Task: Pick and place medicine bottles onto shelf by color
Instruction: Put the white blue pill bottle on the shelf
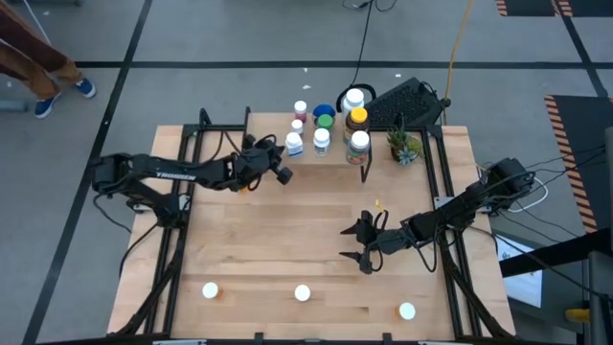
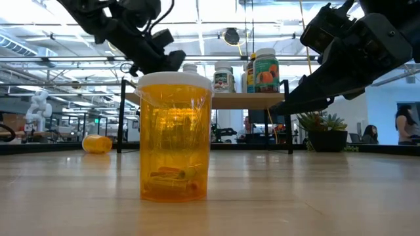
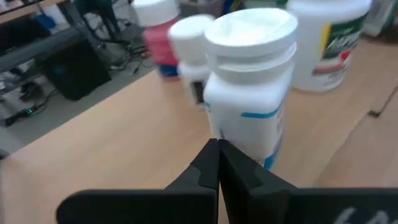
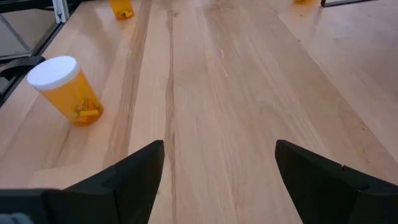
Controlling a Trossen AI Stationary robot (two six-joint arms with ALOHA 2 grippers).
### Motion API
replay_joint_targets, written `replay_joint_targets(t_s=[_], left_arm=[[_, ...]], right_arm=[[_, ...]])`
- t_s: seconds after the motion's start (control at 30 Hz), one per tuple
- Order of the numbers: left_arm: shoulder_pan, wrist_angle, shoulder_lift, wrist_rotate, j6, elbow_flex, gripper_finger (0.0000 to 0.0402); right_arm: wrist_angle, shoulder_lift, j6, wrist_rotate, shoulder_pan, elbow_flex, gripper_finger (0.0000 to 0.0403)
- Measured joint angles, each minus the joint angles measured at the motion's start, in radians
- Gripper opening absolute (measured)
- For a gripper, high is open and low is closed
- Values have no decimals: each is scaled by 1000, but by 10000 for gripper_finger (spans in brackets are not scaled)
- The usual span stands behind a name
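Several medicine bottles, among them a white one (image 1: 294, 144) and an amber one (image 1: 357, 118), stand on their bases on the shelf (image 2: 243, 100) at the table's far middle. My left gripper (image 1: 283, 169) is shut, its tips right in front of the white-capped white bottle (image 3: 249, 93). My right gripper (image 1: 352, 243) hovers open over the table's middle right, with nothing between its fingers. Three orange white-capped bottles (image 1: 210, 289), (image 1: 302, 293), (image 1: 407, 310) stand near the table's near edge. One of them (image 4: 65, 90) shows in the right wrist view. My left gripper's shut fingertips (image 3: 217, 163) stand at the lower wall of the white bottle (image 3: 273, 149), coming level from the table's left. Whether they touch it, I cannot tell. The bottle stands upright.
A small potted plant (image 1: 403, 146) stands right of the shelf. A dark keyboard (image 1: 407, 101) lies beyond the table's far edge. Black frame rails (image 1: 182, 192) run along both table sides. Bare wood lies between the shelf and the near bottles.
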Motion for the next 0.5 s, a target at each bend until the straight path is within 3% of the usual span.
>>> replay_joint_targets(t_s=[0.23,0.5], left_arm=[[2,70,55,4,8,0,20],[31,99,54,-1,8,0,3]], right_arm=[[0,0,5,-1,0,0,299],[-10,0,7,-1,0,0,299]])
